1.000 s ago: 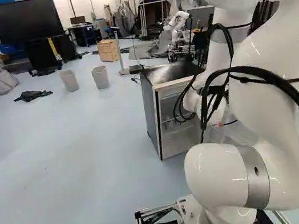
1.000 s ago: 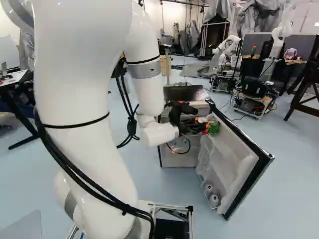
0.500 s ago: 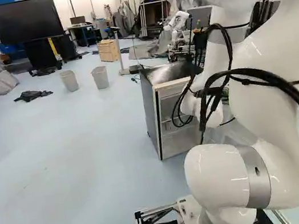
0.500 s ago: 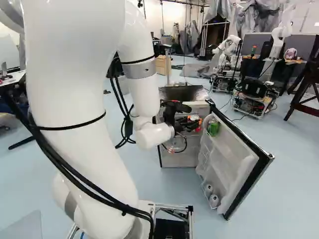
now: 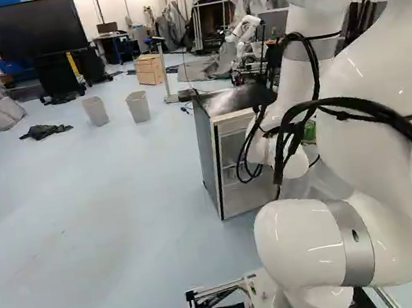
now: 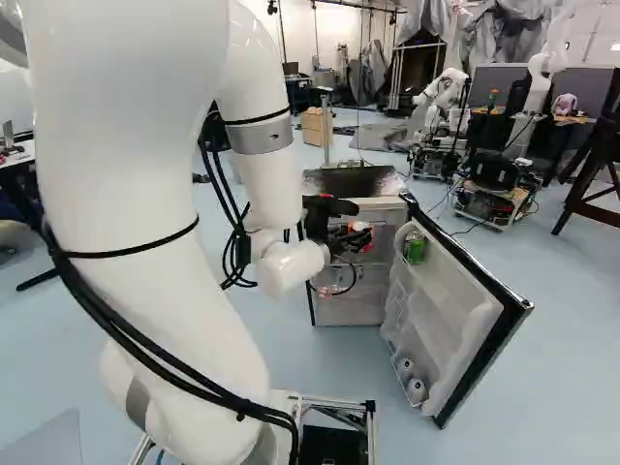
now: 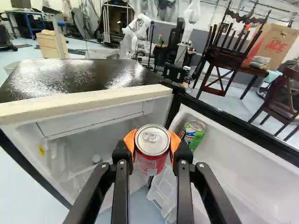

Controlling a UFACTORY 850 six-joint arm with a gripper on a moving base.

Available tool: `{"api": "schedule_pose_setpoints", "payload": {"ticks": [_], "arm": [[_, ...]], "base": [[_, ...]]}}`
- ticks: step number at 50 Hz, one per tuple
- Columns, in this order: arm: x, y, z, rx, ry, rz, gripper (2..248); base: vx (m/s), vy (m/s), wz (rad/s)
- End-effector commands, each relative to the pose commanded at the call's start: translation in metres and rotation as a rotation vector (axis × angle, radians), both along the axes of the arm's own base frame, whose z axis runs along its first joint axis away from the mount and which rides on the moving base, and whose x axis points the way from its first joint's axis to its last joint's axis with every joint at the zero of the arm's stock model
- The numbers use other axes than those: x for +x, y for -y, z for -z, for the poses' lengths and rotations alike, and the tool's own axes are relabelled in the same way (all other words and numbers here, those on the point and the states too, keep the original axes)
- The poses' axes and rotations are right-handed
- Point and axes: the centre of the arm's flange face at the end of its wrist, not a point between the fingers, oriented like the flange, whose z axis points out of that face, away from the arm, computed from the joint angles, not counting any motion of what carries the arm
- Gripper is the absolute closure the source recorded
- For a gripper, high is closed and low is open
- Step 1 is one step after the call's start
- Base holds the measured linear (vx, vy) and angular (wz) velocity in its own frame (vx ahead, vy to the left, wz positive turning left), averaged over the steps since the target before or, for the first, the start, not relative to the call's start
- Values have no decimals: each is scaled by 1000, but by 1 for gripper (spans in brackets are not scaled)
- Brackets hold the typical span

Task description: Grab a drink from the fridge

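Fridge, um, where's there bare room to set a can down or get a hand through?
Its black top looks bare behind the pale front edge. A hand could probably pass along the open door's inner face, between the green can and the two round items low in it. It's crowded around the claw, gripping the red can near the green one.

The gripper [image 6: 362,236] has carried the red can [image 7: 151,148] farther from the green can [image 6: 415,249]
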Motion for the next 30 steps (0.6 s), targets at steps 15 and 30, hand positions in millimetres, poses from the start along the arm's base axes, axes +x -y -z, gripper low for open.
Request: {"api": "schedule_pose_setpoints", "payload": {"ticks": [15, 30], "arm": [[-1, -12, -6, -5, 5, -74, 155], [-4, -19, -15, 2, -3, -112, 155]], "base": [[0, 0, 0], [0, 0, 0]]}}
